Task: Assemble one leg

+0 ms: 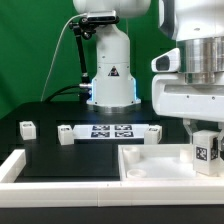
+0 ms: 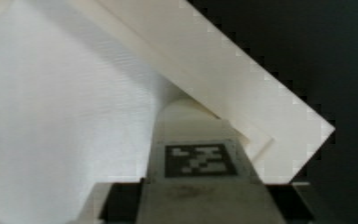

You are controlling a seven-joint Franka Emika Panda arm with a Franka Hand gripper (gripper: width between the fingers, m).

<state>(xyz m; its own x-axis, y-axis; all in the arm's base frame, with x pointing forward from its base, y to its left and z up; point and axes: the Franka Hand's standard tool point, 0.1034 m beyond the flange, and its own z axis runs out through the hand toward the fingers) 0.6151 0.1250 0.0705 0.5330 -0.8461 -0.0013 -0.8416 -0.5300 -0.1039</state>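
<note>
My gripper (image 1: 205, 133) is at the exterior view's right, shut on a leg (image 1: 207, 150), a small white blocky post with a black-and-white tag. It holds the leg upright over the right end of the large flat white piece with recesses (image 1: 150, 160). In the wrist view the leg (image 2: 199, 160) sits between the two dark fingers (image 2: 126, 203), tag facing the camera, with the large white piece (image 2: 69, 110) right behind it. Whether the leg's lower end touches the piece is hidden. Two more legs (image 1: 27, 127) (image 1: 66, 133) lie on the black table at the left.
The marker board (image 1: 112, 131) lies mid-table in front of the robot base (image 1: 110, 70). A white raised border (image 1: 14, 166) runs along the table's front left corner. Black table surface (image 1: 60, 155) lies between it and the large white piece.
</note>
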